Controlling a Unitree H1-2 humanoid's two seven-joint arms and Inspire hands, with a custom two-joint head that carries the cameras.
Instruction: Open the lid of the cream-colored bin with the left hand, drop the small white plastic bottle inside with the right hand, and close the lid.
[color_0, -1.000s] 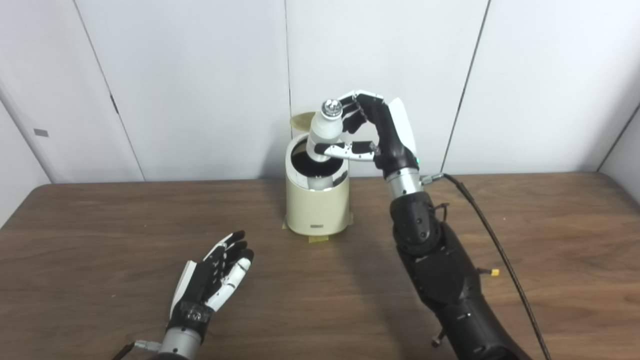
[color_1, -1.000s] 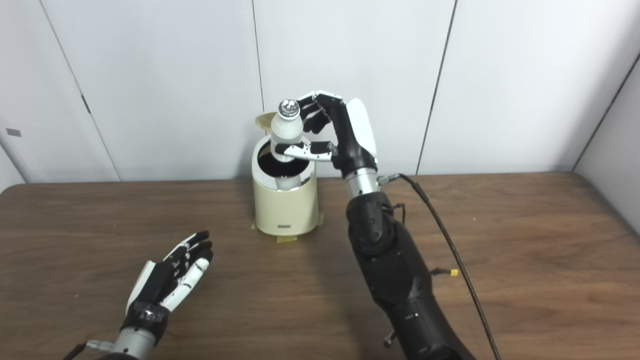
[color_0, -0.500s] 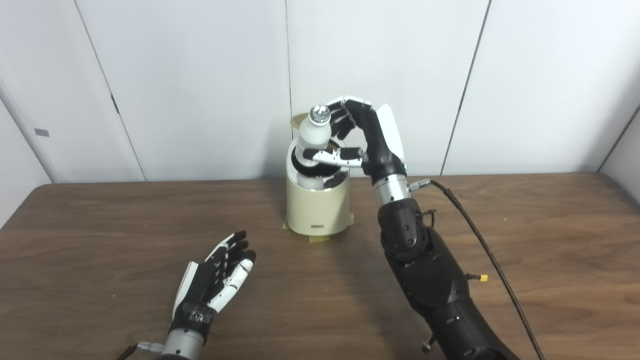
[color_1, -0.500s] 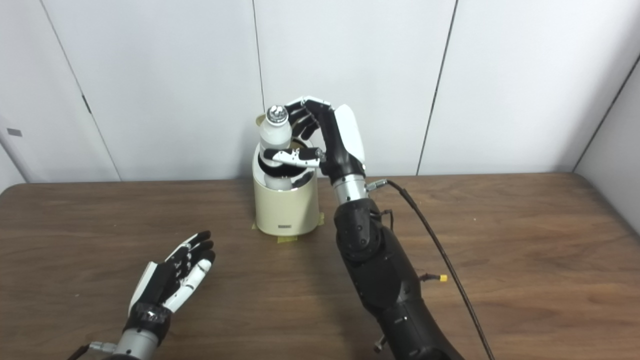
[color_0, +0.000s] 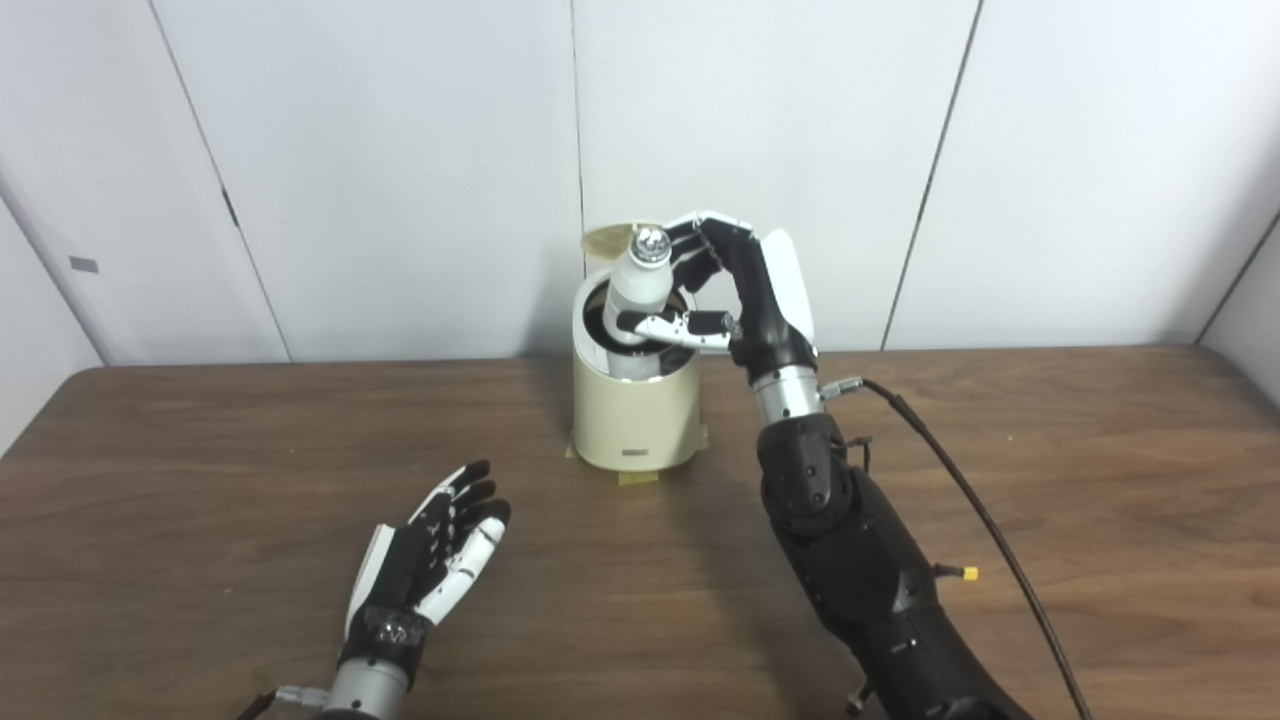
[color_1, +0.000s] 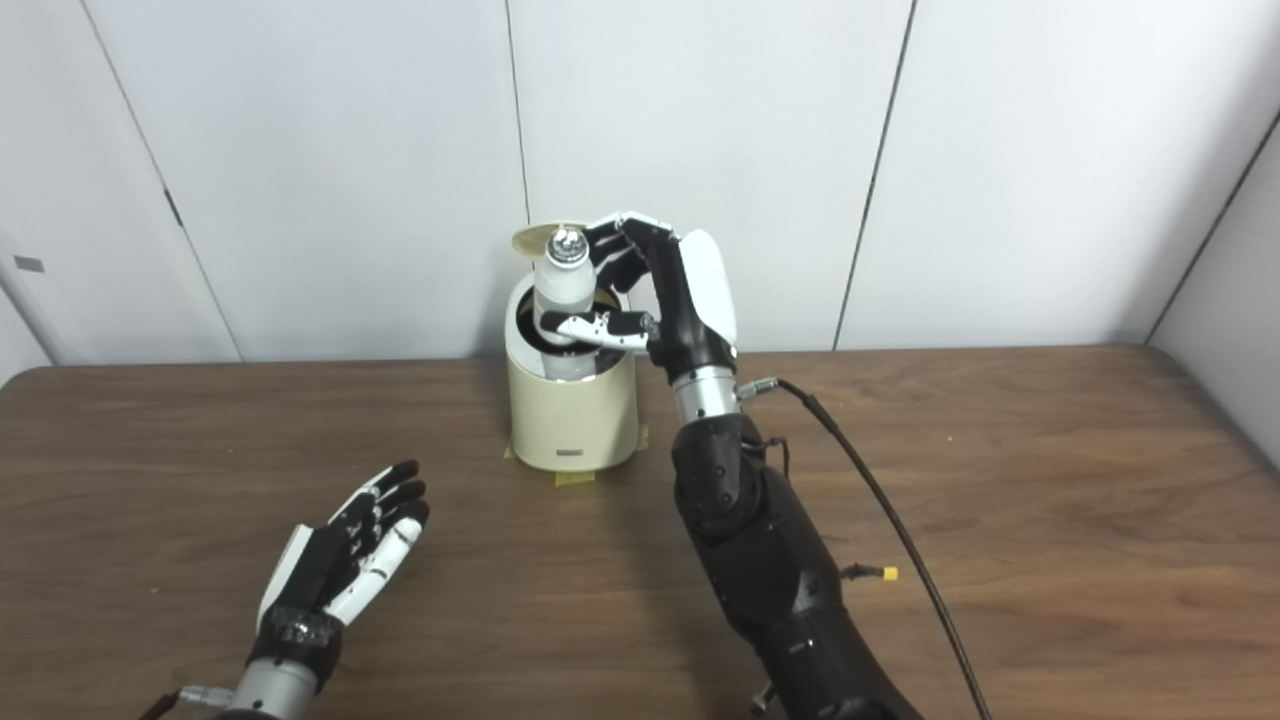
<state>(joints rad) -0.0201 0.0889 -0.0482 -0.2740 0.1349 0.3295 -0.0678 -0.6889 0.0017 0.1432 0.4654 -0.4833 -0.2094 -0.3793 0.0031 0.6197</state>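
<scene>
From the left eye view, my right hand (color_0: 745, 290) is wrapped around the small white bottle (color_0: 637, 290), thumb across its front and the other fingers curled behind its silver-capped neck. I hold it upright, or nearly so, right over the mouth of the cream-colored bin (color_0: 635, 405), with its lower part already below the rim, so that letting go should send it straight down rather than onto the edge. The lid (color_0: 608, 238) stands tipped up behind the bottle, on the far side of my hand, leaving the opening free. My left hand (color_0: 430, 560) hovers well back toward me above the tabletop (color_0: 250, 480), palm up, fingers spread and holding nothing; I judge it waits there to shut the lid afterwards.

From the right eye view, the same grip shows: the bottle (color_1: 563, 290) sits between my thumb and fingers, partly sunk into the dark opening. The bin is fixed with yellowish tape (color_1: 574, 477) at its base, which I take to be there to stop it sliding. A black cable (color_1: 880, 520) trails off my right wrist, away from the bin. Nothing blocks the drop; the raised lid just beyond my fingertips is the one thing I might knock.
</scene>
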